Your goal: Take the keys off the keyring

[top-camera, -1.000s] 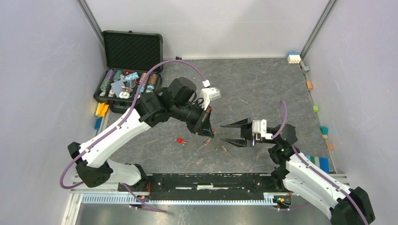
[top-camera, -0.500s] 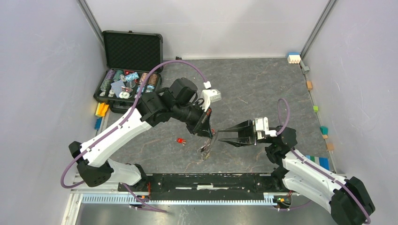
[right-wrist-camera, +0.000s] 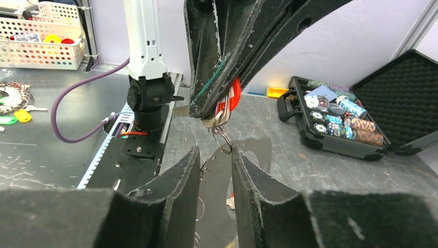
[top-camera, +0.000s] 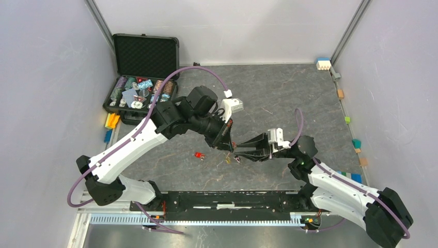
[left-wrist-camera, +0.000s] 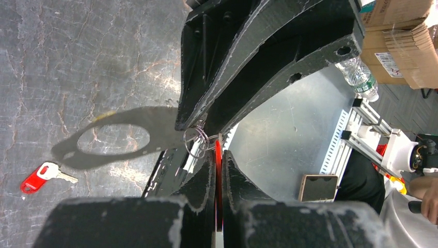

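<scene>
- The top external view looks steeply down from above and behind the near edge of the tabletop [top-camera: 289, 93], taking in all of it, with the open black case [top-camera: 144, 57] at far left.
- The left wrist view sits close behind the left gripper [left-wrist-camera: 218, 155], facing away from the case toward the right gripper [left-wrist-camera: 193, 129].
- The right wrist view, low and close, faces the case.
- Both wrist views share the grippers' meeting spot; the top and right wrist views share the case.
</scene>
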Motion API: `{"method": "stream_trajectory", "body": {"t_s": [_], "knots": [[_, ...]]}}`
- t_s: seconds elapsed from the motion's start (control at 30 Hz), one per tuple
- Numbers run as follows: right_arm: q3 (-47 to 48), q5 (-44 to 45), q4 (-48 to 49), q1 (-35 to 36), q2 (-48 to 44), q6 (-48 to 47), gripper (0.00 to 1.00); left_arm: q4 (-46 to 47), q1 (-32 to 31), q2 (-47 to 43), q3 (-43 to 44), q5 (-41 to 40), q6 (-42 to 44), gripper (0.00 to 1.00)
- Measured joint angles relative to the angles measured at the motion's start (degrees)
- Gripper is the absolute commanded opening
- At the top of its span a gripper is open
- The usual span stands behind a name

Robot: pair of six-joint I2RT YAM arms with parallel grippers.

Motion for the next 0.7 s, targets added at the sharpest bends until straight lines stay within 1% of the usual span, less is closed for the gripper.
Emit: {"method": "stream_trajectory", "body": {"t_s": [0.17,0.3,0.37,0.53,0.7], "knots": [[0.44,0.57,-1.09,0.96,1.27,-0.66,0.34,0.00,0.00,0.09,0.00,-0.04,0.00,0.02],[0.44,0.68,-1.75,1.27,1.22,-0.96,0.42,0.00,0.00,0.09,0.00,-0.04,0.00,0.02],[0.44,0.68,-1.88,1.27,1.16,-1.03,0.43,0.00,0.00,0.09,0.00,-0.04,0.00,0.02],[0.44,1.16,-2.14,1.31,0.20,-1.09,0.43,0.00,0.00,0.09,0.00,-0.02,0.00,0.02],[0.52,1.42,-2.14,1.31,-0.24,-0.96,0.40,0.00,0.00,0.09,0.00,-0.02,0.00,0.02]]}}
